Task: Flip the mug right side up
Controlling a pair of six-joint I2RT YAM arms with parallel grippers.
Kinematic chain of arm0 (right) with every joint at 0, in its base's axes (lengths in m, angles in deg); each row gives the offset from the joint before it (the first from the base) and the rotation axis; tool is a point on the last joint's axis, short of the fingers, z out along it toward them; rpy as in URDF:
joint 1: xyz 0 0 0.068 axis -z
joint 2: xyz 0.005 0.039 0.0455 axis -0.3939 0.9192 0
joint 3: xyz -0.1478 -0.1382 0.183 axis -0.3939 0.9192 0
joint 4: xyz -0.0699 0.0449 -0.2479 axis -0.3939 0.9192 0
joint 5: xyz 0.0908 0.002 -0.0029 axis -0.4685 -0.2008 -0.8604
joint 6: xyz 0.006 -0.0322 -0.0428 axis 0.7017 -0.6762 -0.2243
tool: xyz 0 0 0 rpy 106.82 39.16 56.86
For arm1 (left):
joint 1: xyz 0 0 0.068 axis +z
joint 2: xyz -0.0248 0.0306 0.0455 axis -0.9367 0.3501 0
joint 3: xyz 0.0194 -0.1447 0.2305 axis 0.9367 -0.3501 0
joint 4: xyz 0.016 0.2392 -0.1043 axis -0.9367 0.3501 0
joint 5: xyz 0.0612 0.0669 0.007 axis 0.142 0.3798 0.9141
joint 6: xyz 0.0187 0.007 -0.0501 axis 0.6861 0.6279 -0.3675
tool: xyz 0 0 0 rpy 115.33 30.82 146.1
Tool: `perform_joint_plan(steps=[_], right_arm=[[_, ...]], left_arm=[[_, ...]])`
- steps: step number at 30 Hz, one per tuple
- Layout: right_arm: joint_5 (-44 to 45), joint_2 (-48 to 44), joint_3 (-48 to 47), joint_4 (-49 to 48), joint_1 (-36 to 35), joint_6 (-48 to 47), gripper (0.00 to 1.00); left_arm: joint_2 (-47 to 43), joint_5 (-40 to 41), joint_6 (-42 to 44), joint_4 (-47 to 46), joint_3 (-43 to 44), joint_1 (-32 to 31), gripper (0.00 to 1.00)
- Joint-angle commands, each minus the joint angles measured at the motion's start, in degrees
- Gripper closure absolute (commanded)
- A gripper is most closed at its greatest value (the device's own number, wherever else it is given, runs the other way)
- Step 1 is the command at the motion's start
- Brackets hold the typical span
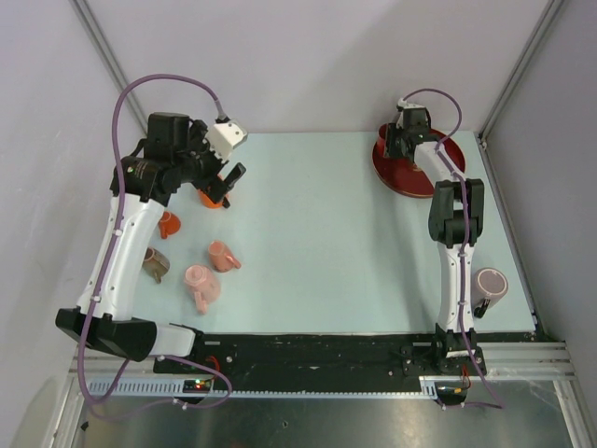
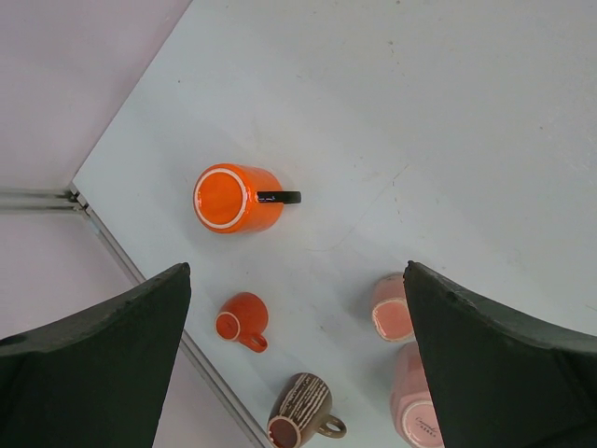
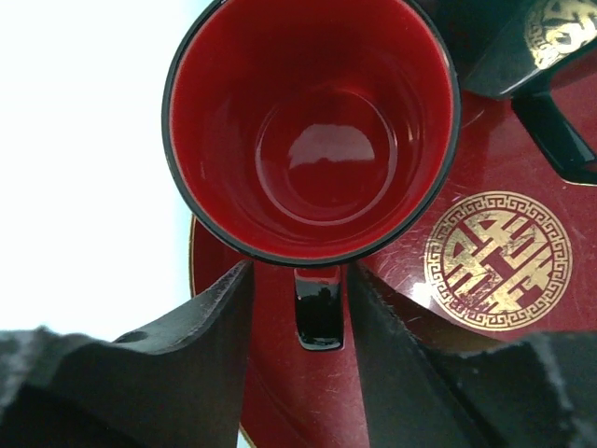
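Note:
An orange mug with a black handle stands upside down at the table's far left; its base faces up in the left wrist view. My left gripper hangs above it, open and empty. My right gripper is at the far right over a dark red plate. Its fingers straddle the black handle of an upright black-rimmed red mug with a small gap on each side.
Left of centre lie a small orange cup, a brown striped mug and two pink mugs. Another pink mug lies by the right arm. A black gold-patterned mug shares the plate.

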Motion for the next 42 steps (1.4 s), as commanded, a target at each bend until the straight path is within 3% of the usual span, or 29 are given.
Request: perform_joint_plan(steps=[1, 7, 14, 21, 27, 32, 36, 38, 42], right_arm=[[-1.45, -1.33, -2.16, 0.64, -0.6, 1.87, 0.49], [-4.14, -3.75, -0.73, 3.57, -0.96, 6.4, 0.43], [-10.93, -3.63, 0.85, -2.28, -2.83, 10.69, 0.41], [-10.53, -1.45, -1.76, -5.61, -3.77, 12.82, 0.39], [-10.72, -4.55, -0.76, -1.15, -3.28, 10.81, 0.35], [-12.1, -13.78, 6.71, 0.09, -4.17, 5.14, 0.25], [-13.93, -22.83, 14.37, 0.86, -6.48, 0.82, 0.06], [-15.53, -27.83, 21.16, -0.48, -7.72, -0.42, 0.04], [-18.17, -37.05, 33.16, -2.89, -9.31, 0.45, 0.01]], left_arm=[[-0.77, -1.23, 1.4, -0.97, 2.02, 0.48, 0.0], [-1.14, -0.93, 2.17, -1.01, 1.93, 0.53, 0.0], [-0.85, -1.43, 2.34, -0.98, 2.87, 0.54, 0.0], [-1.26, -1.53, 2.53, -0.91, 2.69, 0.55, 0.0], [-2.89, -1.56, 1.25, -0.85, -2.3, 0.97, 0.0], [-5.15, -1.05, -0.13, -0.11, -9.45, 1.66, 0.0], [-7.81, -3.58, 3.29, 3.35, -16.88, 1.62, 0.0], [-9.7, -1.66, 8.95, 4.28, -23.35, -0.56, 0.01], [-10.01, 8.3, 18.05, 4.79, -33.16, -12.74, 0.06]])
